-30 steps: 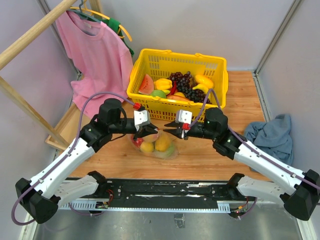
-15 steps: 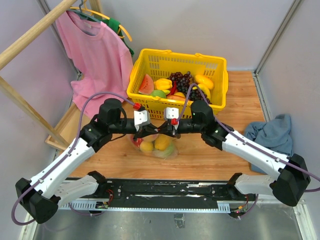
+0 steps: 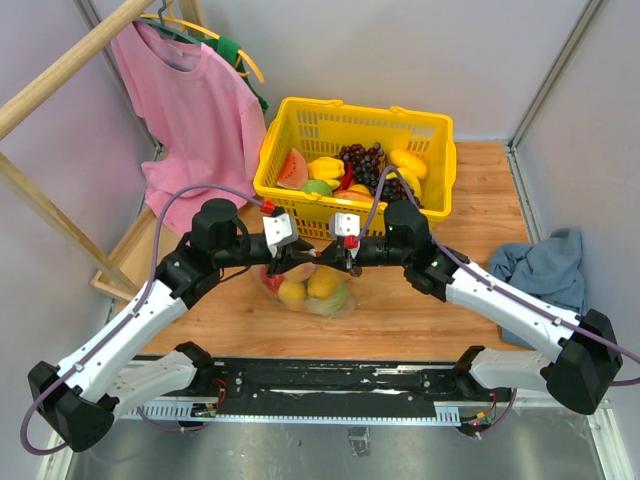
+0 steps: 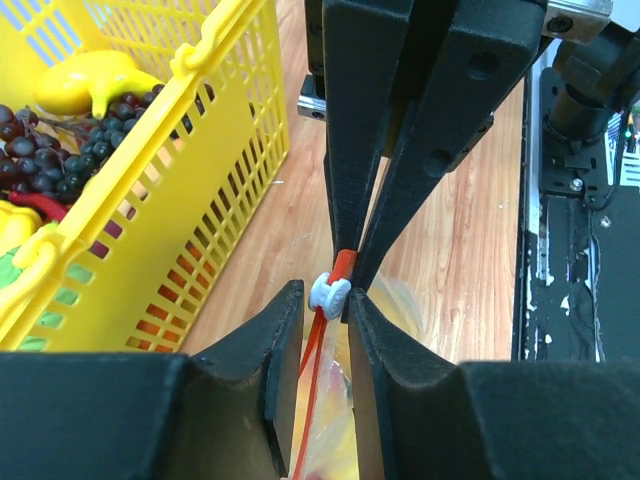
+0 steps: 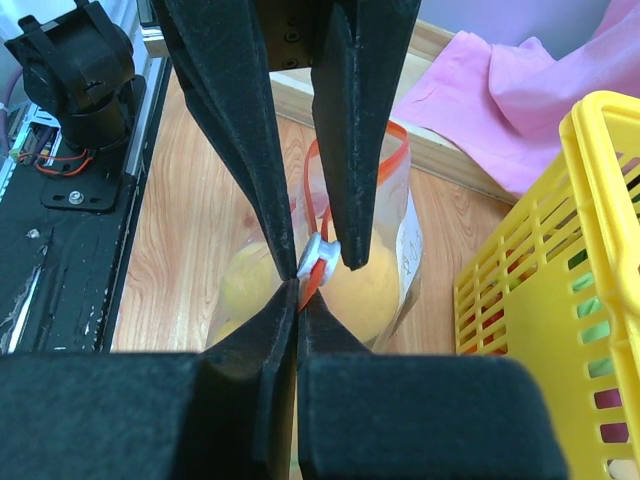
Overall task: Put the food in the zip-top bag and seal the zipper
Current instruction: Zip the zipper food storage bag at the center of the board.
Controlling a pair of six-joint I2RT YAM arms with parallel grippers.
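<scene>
The zip-top bag (image 3: 312, 292) stands on the wooden table, holding food: an orange (image 3: 294, 293) and a yellow piece (image 3: 325, 285). Both grippers meet over its top edge. My right gripper (image 3: 329, 259) is shut on the red zipper strip (image 4: 344, 262), its tips pinched together in the right wrist view (image 5: 298, 290). My left gripper (image 3: 303, 262) straddles the strip, and its fingertips (image 4: 290, 300) are closing on the zipper's small white slider (image 4: 330, 291). The slider also shows in the right wrist view (image 5: 320, 262), with the bag (image 5: 398, 225) and yellow food (image 5: 365, 290) behind it.
A yellow basket (image 3: 300, 205) of toy fruit stands just behind the bag, close to both grippers (image 4: 150, 200). A pink shirt (image 3: 190, 110) hangs on a wooden rack (image 3: 60, 70) at the left. A blue cloth (image 3: 545, 268) lies at the right.
My right gripper moved slightly left at the bag's top edge and shut on the zipper strip. My left gripper shifted slightly left, staying at the bag's top.
</scene>
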